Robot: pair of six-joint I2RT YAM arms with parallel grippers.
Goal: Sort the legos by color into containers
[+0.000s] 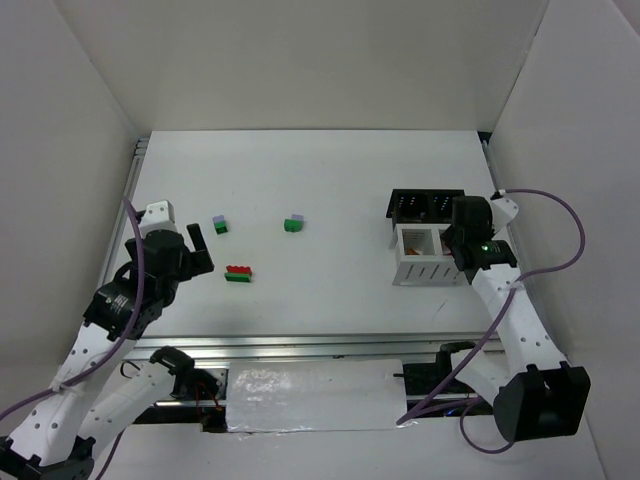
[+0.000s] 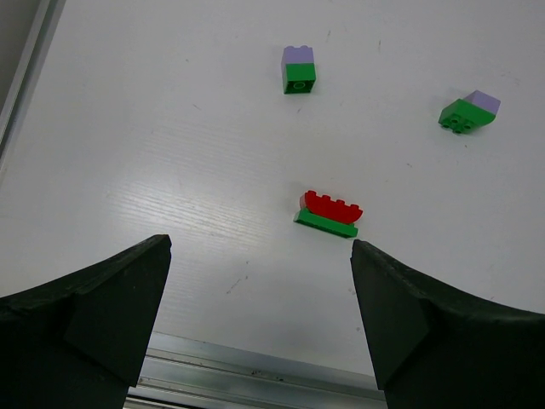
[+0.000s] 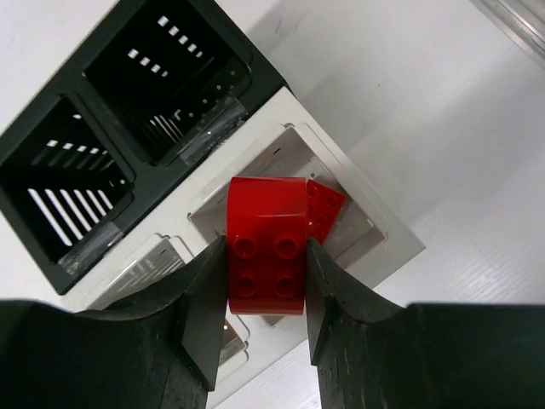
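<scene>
Over at the right side: the right gripper (image 1: 466, 243) hangs above the containers, right over the white bin (image 1: 424, 270).
Right pincer: its two black fingers (image 3: 197, 317) are pinched on the flanks of a red brick (image 3: 266, 228), studs facing the wrist camera.
Held brick's place: above the white bin's right-hand cell; whether it touches the bin I cannot tell.
Second red piece: a tilted red brick (image 3: 327, 204) shows just behind the held one, over the same cell; joined to it or lying loose in the cell, I cannot tell.
Black bin (image 1: 425, 204): two cells with slotted walls, butted against the far side of the white bin.
White bin's other cell: something orange-brown (image 1: 412, 240) sits in it, too small to make out.
Left pincer: the left gripper (image 2: 260, 317) is spread wide and holds nothing, high over the table (image 1: 340, 175) at the left.
Red-on-green stack (image 2: 329, 213): a long red piece on a flat green one, lying on the table ahead of the left fingers, nearer the right-hand finger.
Lavender-on-green pair (image 2: 298, 68): lying on its side, farther out.
Other lavender-on-green pair (image 2: 468, 111): tipped on its side, well apart from the first, toward the bins.
</scene>
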